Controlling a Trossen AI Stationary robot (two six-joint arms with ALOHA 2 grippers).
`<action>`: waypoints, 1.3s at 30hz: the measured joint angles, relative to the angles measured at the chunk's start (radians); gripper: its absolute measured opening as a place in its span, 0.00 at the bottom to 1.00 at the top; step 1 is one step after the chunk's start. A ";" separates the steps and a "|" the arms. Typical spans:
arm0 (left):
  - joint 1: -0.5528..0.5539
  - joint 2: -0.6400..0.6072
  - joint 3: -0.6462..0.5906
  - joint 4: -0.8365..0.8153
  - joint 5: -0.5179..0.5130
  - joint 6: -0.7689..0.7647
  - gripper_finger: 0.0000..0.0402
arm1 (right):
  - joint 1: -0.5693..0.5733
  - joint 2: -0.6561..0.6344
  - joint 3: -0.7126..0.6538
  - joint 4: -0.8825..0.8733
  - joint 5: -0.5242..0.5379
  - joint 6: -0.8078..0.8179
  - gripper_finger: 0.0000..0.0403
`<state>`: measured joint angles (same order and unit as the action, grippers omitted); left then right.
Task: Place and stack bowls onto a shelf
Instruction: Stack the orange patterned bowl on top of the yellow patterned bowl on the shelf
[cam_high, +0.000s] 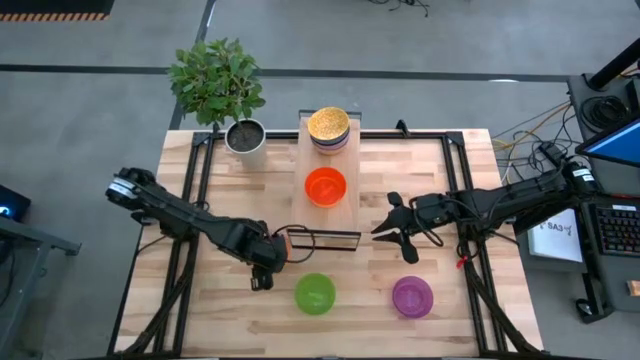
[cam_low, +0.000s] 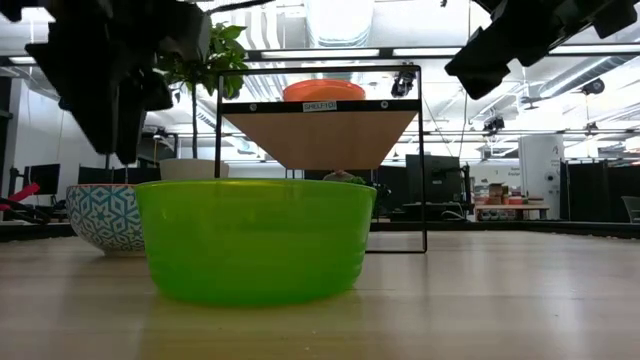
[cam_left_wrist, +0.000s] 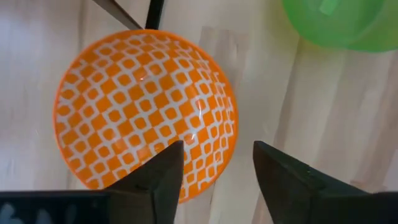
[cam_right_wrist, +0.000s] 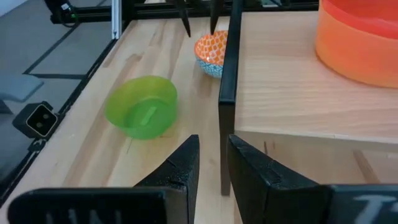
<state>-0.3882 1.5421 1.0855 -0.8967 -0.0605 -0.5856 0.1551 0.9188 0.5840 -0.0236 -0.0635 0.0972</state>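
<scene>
A patterned bowl (cam_left_wrist: 146, 112), orange-white inside and blue-white outside (cam_low: 105, 215), stands on the table by the shelf's near left corner. My left gripper (cam_left_wrist: 214, 155) is open just above it, one finger over the inside and one outside the rim, clear of it in the low view (cam_low: 115, 90). My right gripper (cam_high: 385, 222) is open and empty by the shelf's near right corner. The raised wooden shelf (cam_high: 330, 215) carries an orange bowl (cam_high: 325, 186) and a stack topped by a gold bowl (cam_high: 328, 124). A green bowl (cam_high: 315, 293) and a purple bowl (cam_high: 412, 296) stand on the table near the front.
A potted plant in a white pot (cam_high: 245, 140) stands at the table's far left, beside the shelf. The shelf's dark frame legs (cam_low: 423, 160) rise from the table. Bare tabletop lies at the near left and near right (cam_high: 200, 310).
</scene>
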 joint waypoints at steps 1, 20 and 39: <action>-0.002 0.009 0.000 0.000 0.000 0.004 0.47 | 0.000 0.000 0.000 -0.001 0.000 -0.001 0.18; -0.070 0.164 -0.002 0.048 0.001 0.083 0.29 | 0.000 0.000 0.000 0.000 0.000 -0.001 0.18; -0.112 0.102 0.290 -0.152 0.012 0.050 0.01 | 0.000 0.000 -0.001 -0.001 0.000 -0.056 0.18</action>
<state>-0.5007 1.6444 1.3755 -1.0486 -0.0482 -0.5357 0.1551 0.9188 0.5831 -0.0242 -0.0635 0.0416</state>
